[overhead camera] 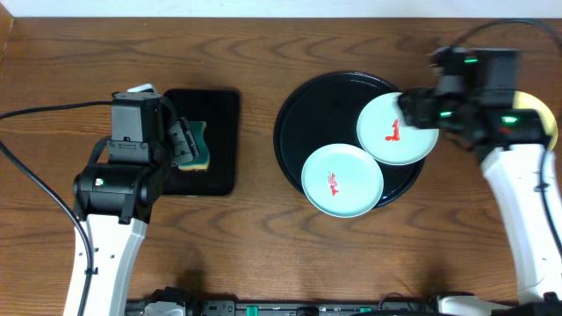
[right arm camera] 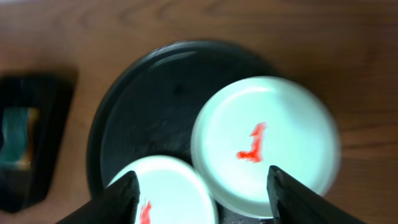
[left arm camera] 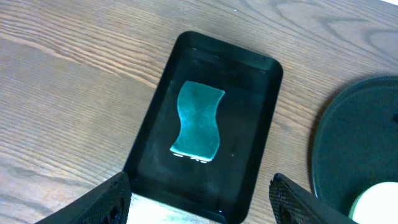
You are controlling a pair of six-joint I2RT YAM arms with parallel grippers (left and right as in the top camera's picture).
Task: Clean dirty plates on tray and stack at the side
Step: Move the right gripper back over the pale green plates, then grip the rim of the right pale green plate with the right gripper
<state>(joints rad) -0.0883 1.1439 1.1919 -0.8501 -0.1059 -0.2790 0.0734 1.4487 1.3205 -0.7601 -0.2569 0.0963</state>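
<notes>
Teal sponge (left arm camera: 198, 121): lying in the rectangular black tray (left arm camera: 264, 71), just ahead of left gripper (left arm camera: 199, 190), long axis crossing its closing line.
Left gripper: nearer arm, hanging spread, grasping nothing.
Right gripper (right arm camera: 203, 180): gaping above smeared plates (overhead camera: 397, 129) sitting on round tray (overhead camera: 299, 114).

I count three plates: two pale mint-white ones on the right, the near plate (overhead camera: 342, 182) and the far plate (overhead camera: 391, 149), plus one pale yellow plate (overhead camera: 546, 123) at the far right edge, partly hidden behind my arm. There are two red smears (overhead camera: 335, 180), one on each mint-white plate, and two black trays, one round tray (overhead camera: 303, 123) on the right and one rectangular tray (overhead camera: 224, 167) on the left. I see one sponge (overhead camera: 200, 145) and my own two grippers, the left gripper (left arm camera: 202, 205) and the right gripper (right arm camera: 205, 193)
</notes>
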